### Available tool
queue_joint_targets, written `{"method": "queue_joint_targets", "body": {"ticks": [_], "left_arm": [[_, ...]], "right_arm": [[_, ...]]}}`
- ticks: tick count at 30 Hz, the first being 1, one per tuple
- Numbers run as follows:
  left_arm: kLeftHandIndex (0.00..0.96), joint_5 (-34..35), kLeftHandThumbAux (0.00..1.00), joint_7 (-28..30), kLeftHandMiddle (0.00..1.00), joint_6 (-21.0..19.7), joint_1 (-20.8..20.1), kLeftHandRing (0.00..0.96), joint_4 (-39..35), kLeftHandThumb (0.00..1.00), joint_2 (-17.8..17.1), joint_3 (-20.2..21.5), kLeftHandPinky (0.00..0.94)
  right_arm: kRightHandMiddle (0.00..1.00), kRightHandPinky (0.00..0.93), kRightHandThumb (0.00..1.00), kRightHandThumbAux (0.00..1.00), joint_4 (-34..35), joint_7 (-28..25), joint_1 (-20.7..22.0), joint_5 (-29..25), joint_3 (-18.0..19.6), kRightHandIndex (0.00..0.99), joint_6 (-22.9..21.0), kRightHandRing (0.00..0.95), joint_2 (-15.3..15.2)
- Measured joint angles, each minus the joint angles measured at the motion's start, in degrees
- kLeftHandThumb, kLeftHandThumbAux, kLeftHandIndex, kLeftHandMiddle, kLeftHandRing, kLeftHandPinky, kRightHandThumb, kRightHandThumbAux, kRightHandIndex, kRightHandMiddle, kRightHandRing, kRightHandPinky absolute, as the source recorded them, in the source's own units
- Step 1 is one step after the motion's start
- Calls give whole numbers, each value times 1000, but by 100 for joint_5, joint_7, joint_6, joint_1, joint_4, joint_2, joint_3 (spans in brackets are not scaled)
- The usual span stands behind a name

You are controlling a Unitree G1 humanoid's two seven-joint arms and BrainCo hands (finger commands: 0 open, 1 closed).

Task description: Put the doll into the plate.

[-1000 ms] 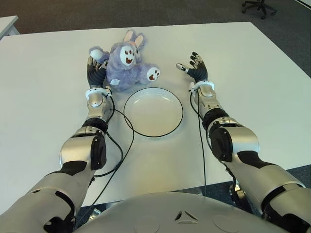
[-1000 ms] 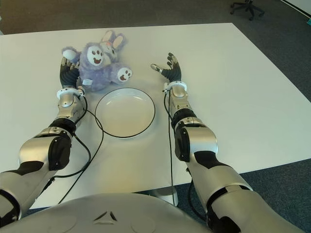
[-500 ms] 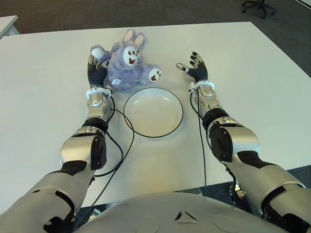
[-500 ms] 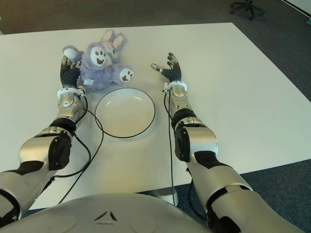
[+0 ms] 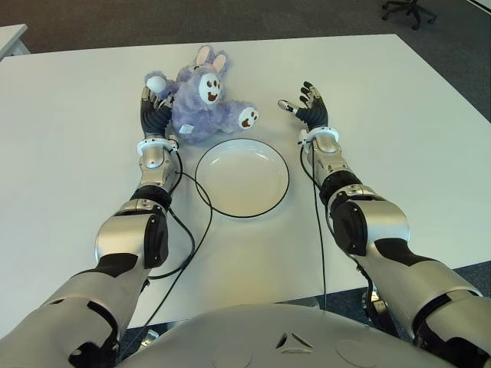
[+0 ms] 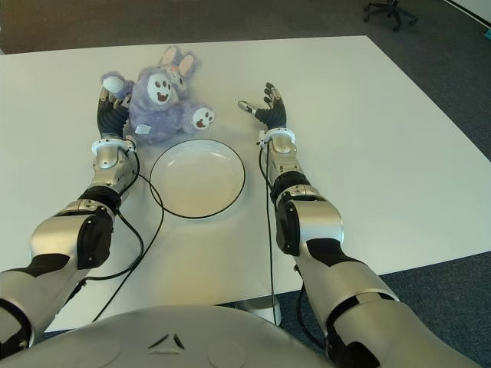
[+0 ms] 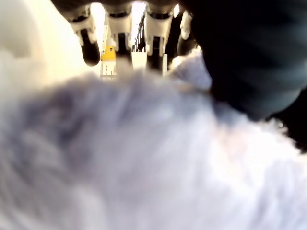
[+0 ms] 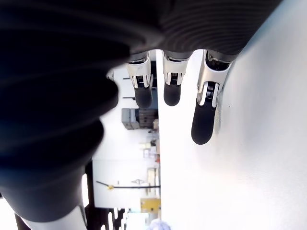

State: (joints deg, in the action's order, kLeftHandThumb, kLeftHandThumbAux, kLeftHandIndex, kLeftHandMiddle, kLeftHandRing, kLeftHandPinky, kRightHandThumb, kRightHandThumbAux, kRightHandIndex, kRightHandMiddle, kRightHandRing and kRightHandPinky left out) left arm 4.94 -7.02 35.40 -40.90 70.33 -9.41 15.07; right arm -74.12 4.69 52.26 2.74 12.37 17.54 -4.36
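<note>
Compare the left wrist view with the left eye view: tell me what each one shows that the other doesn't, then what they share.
Only the left wrist view shows, from close by, purple fur filling the space under the left hand's fingers. Only the left eye view shows the empty plate, the white table, the open right hand to the plate's right, and the doll's face. Both show the doll pressed against the left hand.

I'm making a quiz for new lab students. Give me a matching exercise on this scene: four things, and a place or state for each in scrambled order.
Things:
1. doll
2. plate
3. left hand
4. right hand

States:
A. open, holding nothing, right of the plate
B. empty, between the forearms
C. pressed against the doll's side
D. lying on the table beyond the plate

Pairs: 1-D, 2-B, 3-C, 4-A
</note>
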Motion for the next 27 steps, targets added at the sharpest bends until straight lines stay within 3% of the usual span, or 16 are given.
{"method": "queue_joint_targets", "body": {"ticks": [13, 27], "left_arm": [[32, -189, 653, -152, 194, 278, -1, 190, -1, 495, 1, -80, 210], [12, -453, 562, -445, 155, 366, -17, 165, -20, 456, 0, -277, 183]], "right_arm": [[0, 0, 85, 840, 7, -23, 0, -1, 2, 20, 0, 0, -7], [0, 0, 84, 853, 10, -24, -2, -1, 2, 30, 1, 0, -10]]}}
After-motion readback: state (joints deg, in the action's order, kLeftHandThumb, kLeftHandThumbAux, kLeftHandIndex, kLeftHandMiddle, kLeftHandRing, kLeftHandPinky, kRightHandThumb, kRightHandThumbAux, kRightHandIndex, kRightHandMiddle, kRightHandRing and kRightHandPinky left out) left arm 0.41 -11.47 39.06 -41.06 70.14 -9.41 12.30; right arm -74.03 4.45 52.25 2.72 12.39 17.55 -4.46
